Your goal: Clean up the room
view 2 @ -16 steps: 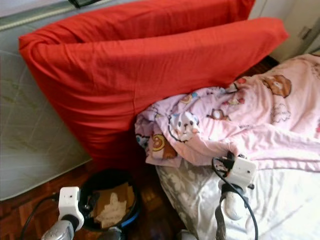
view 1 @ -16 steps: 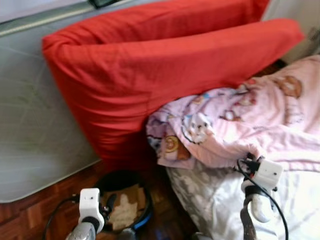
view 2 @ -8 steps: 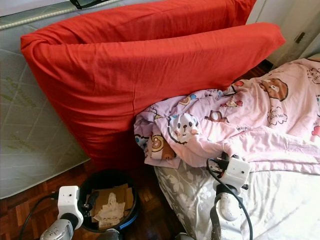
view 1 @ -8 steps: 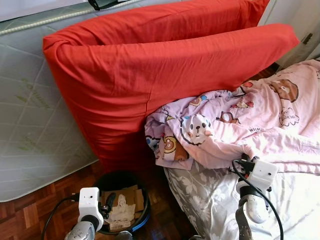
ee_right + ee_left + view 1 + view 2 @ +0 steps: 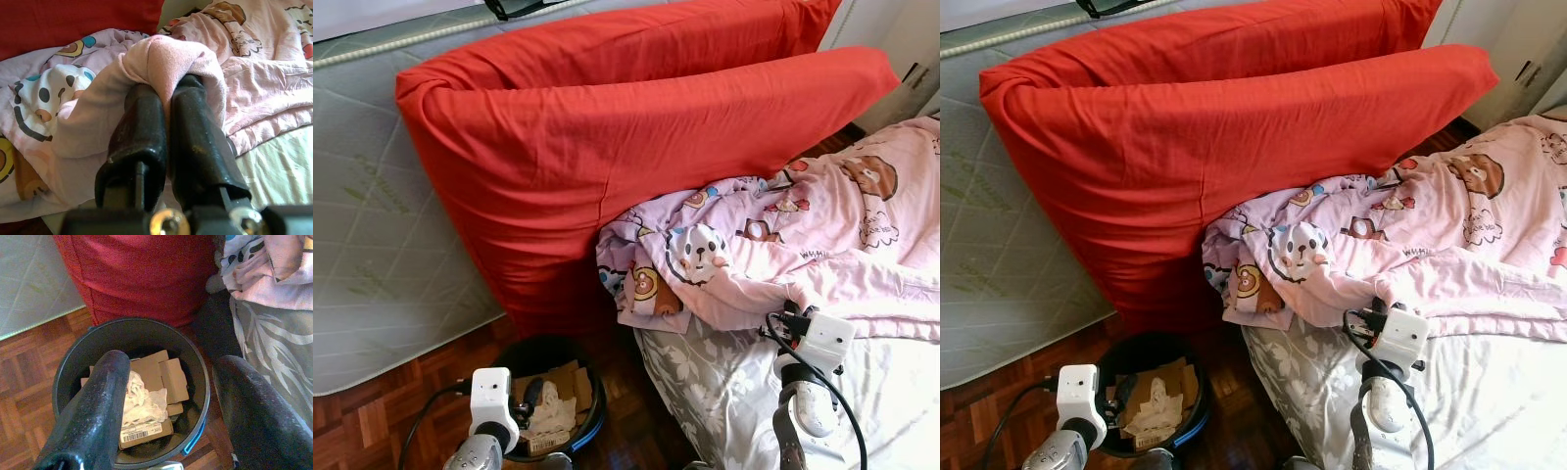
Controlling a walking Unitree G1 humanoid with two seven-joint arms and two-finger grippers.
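Observation:
A pink blanket (image 5: 783, 235) printed with cartoon animals lies crumpled over the bed's near corner. My right gripper (image 5: 166, 93) is shut on a raised fold of the blanket (image 5: 171, 54) at its front edge. My left gripper (image 5: 171, 367) hangs open just above a black bin (image 5: 63, 372) on the floor beside the bed. The bin (image 5: 592, 387) holds cardboard pieces (image 5: 161, 374) and crumpled paper (image 5: 144, 399). Nothing is between the left fingers (image 5: 105, 396).
One big folded red mattress leans against the bed behind the bin. A grey quilted mattress (image 5: 372, 245) stands to the left. The bed has a grey floral sheet (image 5: 705, 382). Parquet floor (image 5: 372, 411) lies at the lower left.
The camera has shifted a little and the picture went from blurred to sharp. My left wrist sits in about the same place in view. The right gripper keeps its hold on the blanket.

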